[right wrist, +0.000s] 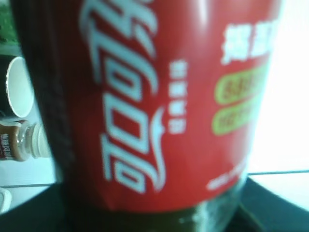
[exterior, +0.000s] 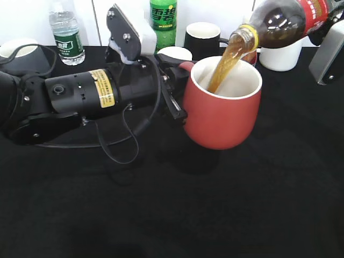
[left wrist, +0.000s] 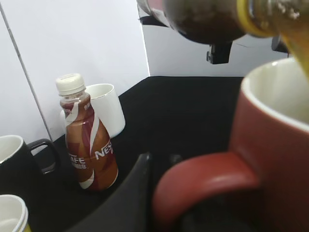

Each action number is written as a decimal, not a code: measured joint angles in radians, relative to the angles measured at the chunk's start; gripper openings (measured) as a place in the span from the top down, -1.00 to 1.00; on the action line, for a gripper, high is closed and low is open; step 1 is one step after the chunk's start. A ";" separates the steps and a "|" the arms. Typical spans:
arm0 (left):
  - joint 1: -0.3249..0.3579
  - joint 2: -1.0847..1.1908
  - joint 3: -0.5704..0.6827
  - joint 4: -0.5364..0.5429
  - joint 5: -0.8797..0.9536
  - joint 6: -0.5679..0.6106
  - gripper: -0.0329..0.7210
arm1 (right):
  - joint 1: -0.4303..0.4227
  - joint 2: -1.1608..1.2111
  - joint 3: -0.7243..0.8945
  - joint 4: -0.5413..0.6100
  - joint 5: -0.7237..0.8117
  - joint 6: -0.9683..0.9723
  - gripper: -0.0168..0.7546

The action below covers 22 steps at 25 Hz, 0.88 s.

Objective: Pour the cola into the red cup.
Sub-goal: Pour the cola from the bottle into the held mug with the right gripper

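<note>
Cola (exterior: pixel 228 59) is streaming from the tilted bottle (exterior: pixel 285 21) at the upper right of the exterior view into the red cup (exterior: pixel 223 105) at centre. Your stream lands near the cup's left inner wall; tip further or drift and you would likely splash over the rim. The left gripper (exterior: pixel 174 91) reaches in from the left, its jaws closed around the cup's handle; if that hold slackens, the cup could shift under the stream. The right gripper barely shows at the frame's right edge.

Left wrist view: the red cup's handle (left wrist: pixel 207 181) fills the lower centre, a dark finger (left wrist: pixel 130 193) lying against it, and the bottle's mouth (left wrist: pixel 260 19) hangs above the rim at upper right. A Nescafe bottle (left wrist: pixel 87 140) and a white cup (left wrist: pixel 106 113) stand at left, well apart from any spill.

Right wrist view: the bottle's red label (right wrist: pixel 159 101) fills the frame, so you cannot tell how the right jaws sit, though they evidently carry it. You cannot see the fill level here; watch for overflow.
</note>
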 joint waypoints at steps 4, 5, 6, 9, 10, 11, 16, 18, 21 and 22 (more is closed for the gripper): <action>0.000 0.000 0.000 0.000 0.001 0.000 0.74 | 0.000 0.000 0.000 0.003 0.000 -0.007 -0.05; 0.000 0.000 0.000 0.000 0.001 0.000 0.74 | 0.000 0.000 0.000 0.004 0.000 -0.008 -0.05; 0.000 0.000 0.000 0.000 0.002 0.000 0.74 | 0.000 0.000 0.000 0.004 0.000 -0.008 -0.05; 0.000 0.000 0.000 0.000 0.004 0.000 0.74 | 0.000 0.000 0.000 0.005 -0.001 -0.009 -0.05; 0.000 0.000 0.000 0.000 0.005 0.001 0.74 | 0.000 0.000 0.000 0.005 -0.001 -0.009 -0.05; 0.000 0.000 0.000 0.000 0.005 0.001 0.74 | 0.000 0.000 0.000 0.005 -0.001 -0.009 -0.05; 0.000 0.000 0.000 0.001 0.008 0.002 0.74 | 0.000 0.000 0.000 0.006 -0.003 -0.014 -0.05; 0.000 0.000 0.000 0.001 0.008 0.003 0.74 | 0.000 0.000 0.000 0.006 -0.004 -0.024 -0.05; 0.000 0.000 0.000 0.002 0.009 0.003 0.74 | 0.000 0.000 0.000 0.006 -0.006 -0.030 -0.05; 0.000 0.000 0.000 0.001 0.010 0.003 0.74 | 0.000 0.000 0.000 0.006 -0.007 -0.024 -0.05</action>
